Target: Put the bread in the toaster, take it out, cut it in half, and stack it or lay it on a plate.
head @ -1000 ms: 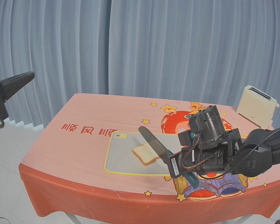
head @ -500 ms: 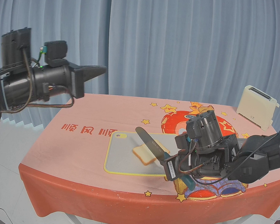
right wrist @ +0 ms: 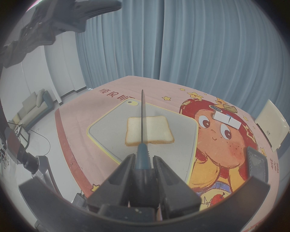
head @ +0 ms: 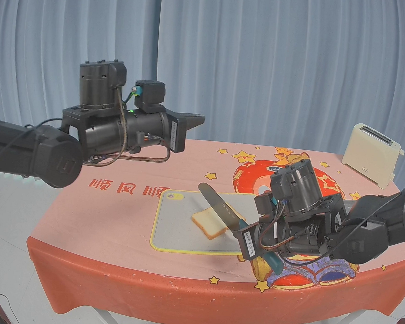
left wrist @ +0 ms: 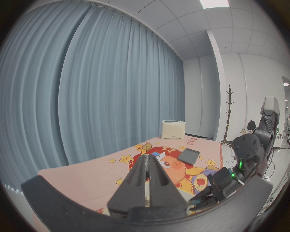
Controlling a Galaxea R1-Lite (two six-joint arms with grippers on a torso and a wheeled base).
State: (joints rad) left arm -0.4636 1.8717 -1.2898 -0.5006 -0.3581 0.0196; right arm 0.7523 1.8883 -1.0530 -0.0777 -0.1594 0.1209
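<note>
My right gripper (head: 244, 232), at the near right corner of the cutting board (head: 171, 229), clamps a knife (head: 218, 205) angled over the bread (head: 209, 223), which lies on the board. Beyond the board, my left gripper (head: 200, 118) hangs high, fingers together. The toaster (head: 372, 154) stands farthest back, to the board's right.

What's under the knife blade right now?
A square slice of browned-crust bread lies flat on the grey, yellow-rimmed cutting board, under the teal-handled knife held by the right tool. The blade hides a thin strip of it; contact is unclear.
</note>
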